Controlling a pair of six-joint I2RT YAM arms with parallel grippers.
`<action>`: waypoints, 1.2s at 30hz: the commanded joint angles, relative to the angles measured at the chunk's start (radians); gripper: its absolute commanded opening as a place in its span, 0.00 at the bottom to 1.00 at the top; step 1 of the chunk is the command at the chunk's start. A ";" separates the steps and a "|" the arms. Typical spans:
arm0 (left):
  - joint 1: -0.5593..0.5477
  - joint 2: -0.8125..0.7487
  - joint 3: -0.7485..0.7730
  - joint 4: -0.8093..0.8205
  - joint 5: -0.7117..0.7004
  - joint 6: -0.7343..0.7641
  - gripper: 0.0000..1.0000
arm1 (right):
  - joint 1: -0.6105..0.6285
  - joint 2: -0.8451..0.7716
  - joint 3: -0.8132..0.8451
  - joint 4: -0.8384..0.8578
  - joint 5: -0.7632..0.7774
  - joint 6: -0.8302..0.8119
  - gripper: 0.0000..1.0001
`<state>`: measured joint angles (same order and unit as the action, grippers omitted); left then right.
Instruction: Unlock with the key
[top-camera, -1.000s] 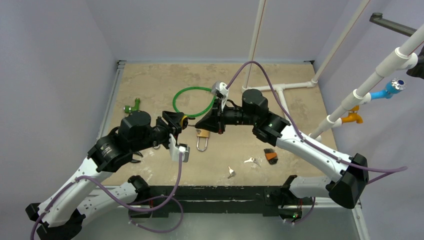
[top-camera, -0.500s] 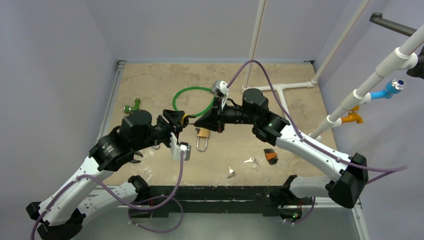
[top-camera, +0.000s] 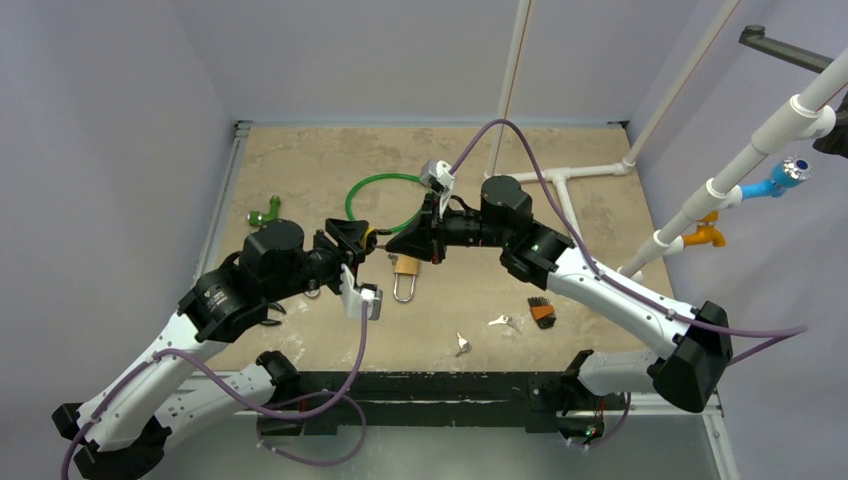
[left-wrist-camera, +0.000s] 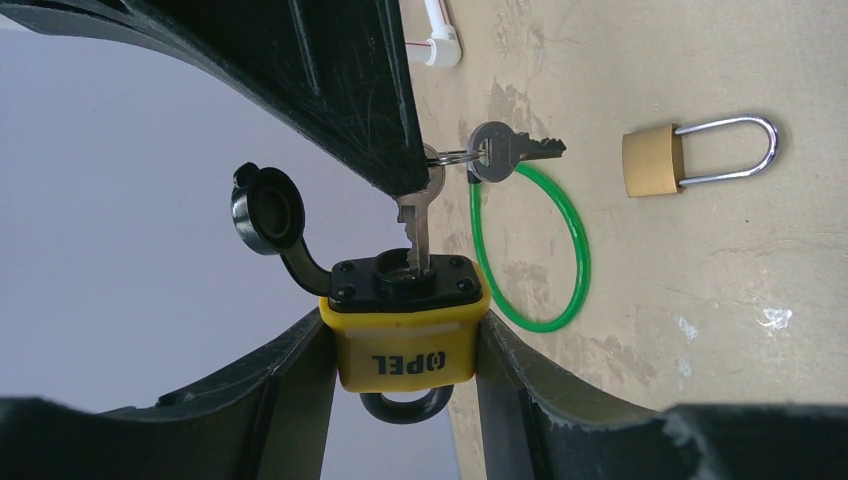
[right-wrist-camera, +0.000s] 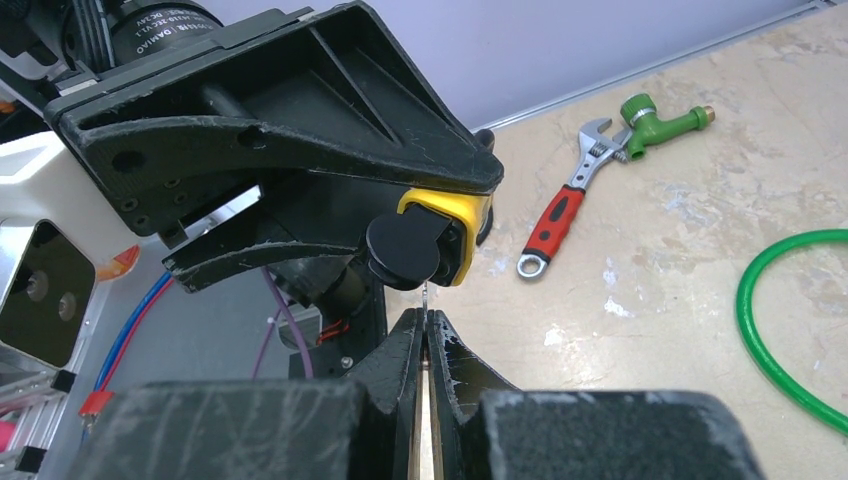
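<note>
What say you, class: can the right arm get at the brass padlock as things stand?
Probably not yet: the brass padlock lies close by, but the right gripper is shut on the key just outside the keyway of the yellow padlock.

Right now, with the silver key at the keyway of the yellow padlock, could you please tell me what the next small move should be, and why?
The silver key sits at the mouth of the keyway of the yellow padlock, which the left end effector grips, and its dark shackle looks closed. So I would probably use the right end effector, pinching the key, to line it up with the keyway and push it in.
</note>
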<state>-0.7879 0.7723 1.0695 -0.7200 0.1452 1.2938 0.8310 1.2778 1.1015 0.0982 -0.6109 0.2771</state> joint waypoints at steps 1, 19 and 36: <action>-0.010 -0.011 0.032 0.079 0.002 -0.011 0.00 | 0.005 0.005 0.053 0.057 0.028 0.011 0.00; -0.020 -0.004 0.037 0.088 -0.009 -0.013 0.00 | 0.008 -0.023 0.028 0.097 0.117 0.001 0.00; -0.028 0.017 0.085 0.113 -0.037 -0.064 0.00 | 0.090 -0.009 0.003 0.116 0.191 -0.011 0.00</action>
<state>-0.7994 0.7902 1.0832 -0.7307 0.0738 1.2507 0.8925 1.2804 1.1015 0.1497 -0.4511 0.2779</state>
